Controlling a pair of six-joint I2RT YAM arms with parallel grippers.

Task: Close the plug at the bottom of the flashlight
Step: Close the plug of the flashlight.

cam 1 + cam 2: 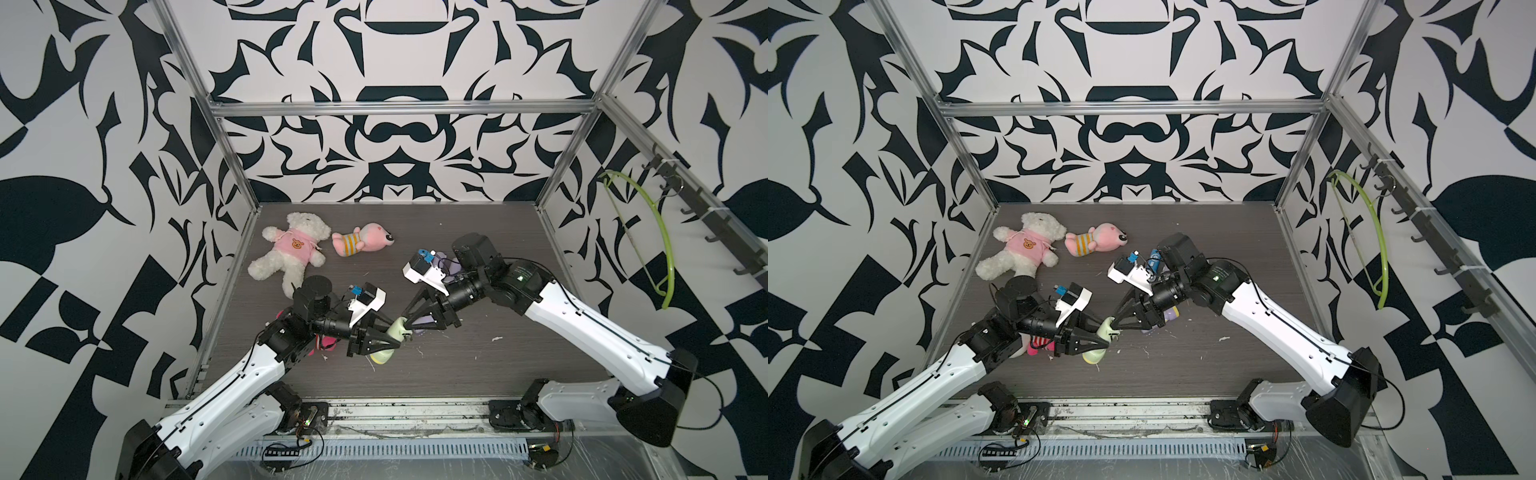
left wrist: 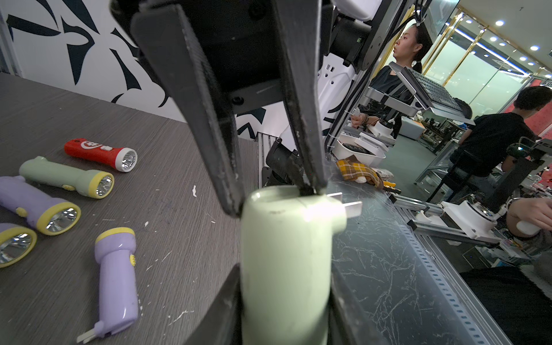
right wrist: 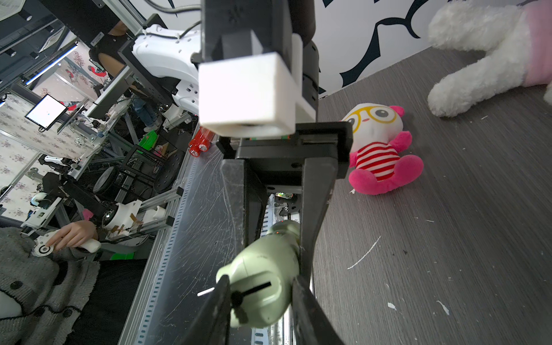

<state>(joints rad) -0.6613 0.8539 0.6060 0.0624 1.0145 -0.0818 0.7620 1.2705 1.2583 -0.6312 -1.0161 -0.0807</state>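
Two grippers share one green flashlight (image 2: 283, 254) over the surface (image 2: 179, 239): left gripper (image 2: 285, 310) partly closed, clamping its body; right gripper (image 2: 274, 197) narrowly parted, at the tail end; plug (image 2: 340, 206) prongs jut sideways there, unfolded.

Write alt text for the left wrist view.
The left gripper holds a green flashlight with its plug prongs sticking out, while the right gripper is at that end. A red flashlight and others lie on the table.

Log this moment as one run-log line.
left gripper: holding green flashlight | right gripper: jaws at its base end | plug: prongs out, not closed
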